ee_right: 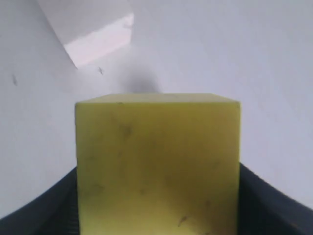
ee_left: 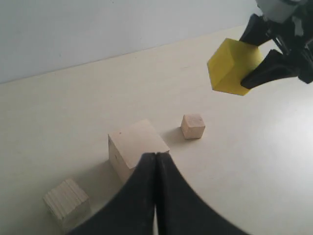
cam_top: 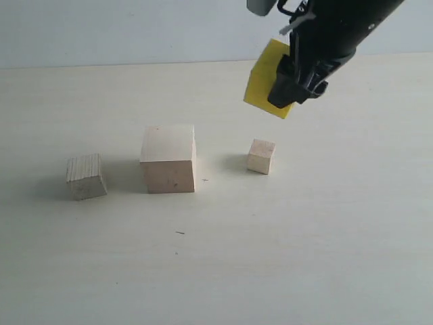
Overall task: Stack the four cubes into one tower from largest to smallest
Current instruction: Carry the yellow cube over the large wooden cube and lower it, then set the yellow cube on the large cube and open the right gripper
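My right gripper (cam_top: 287,88) is shut on the yellow cube (cam_top: 262,81), held tilted in the air above the table, behind and right of the small wood cube (cam_top: 261,156). The yellow cube (ee_right: 156,161) fills the right wrist view between the dark fingers (ee_right: 274,205). The large wood cube (cam_top: 168,158) rests on the table at centre, with the medium wood cube (cam_top: 86,176) to its left. In the left wrist view my left gripper (ee_left: 155,155) is shut and empty, high above the table; the yellow cube (ee_left: 232,66) hangs farther off.
The pale table (cam_top: 270,257) carries only the three wood cubes. A light wall (cam_top: 101,27) runs along the back edge.
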